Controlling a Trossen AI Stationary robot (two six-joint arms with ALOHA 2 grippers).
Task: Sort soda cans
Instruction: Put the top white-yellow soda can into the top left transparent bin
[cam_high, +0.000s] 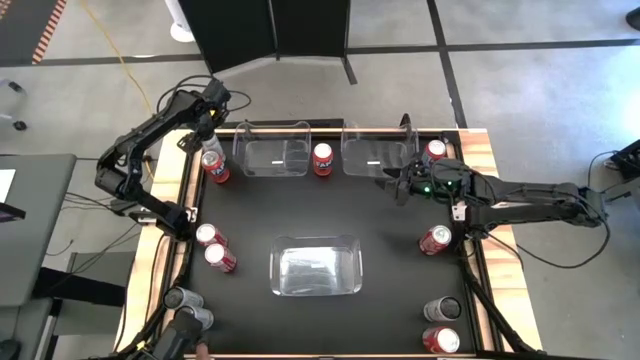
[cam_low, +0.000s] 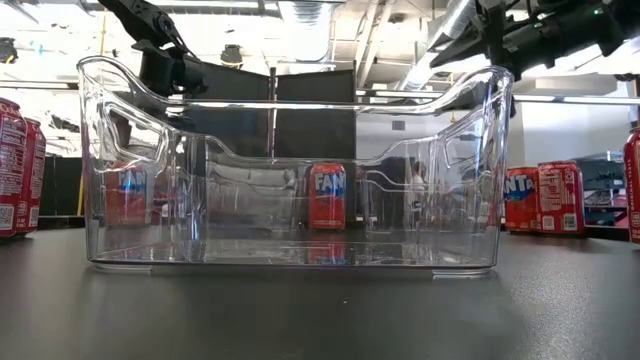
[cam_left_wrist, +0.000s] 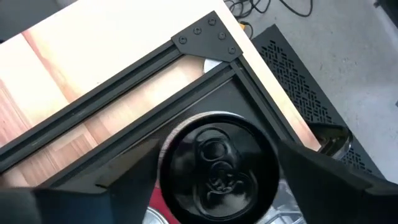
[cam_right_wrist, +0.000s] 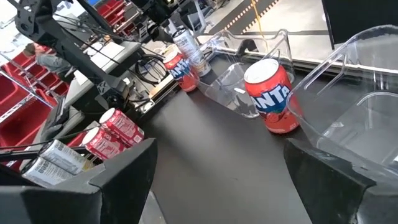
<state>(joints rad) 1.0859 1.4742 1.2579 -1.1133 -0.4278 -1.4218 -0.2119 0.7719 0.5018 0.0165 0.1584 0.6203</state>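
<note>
**Silver can in the left pincer, far corner**

The left pincer (cam_high: 210, 130) grips a silver can (cam_high: 212, 143) above the bench's (cam_high: 400, 300) far-left corner, beside a red can (cam_high: 215, 166). The right pincer (cam_high: 392, 188) hangs wide open, empty, near the right-hand clear bin (cam_high: 378, 150).

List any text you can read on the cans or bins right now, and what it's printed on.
"FAN": red can seen through the clear bin, low view; lettering cut off.
"ANTA": red can between the two far bins, right wrist view.
"NTA": red cans at the low view's right.
Small print on the leftmost red can: too small to read.
Bins: no text.
</note>
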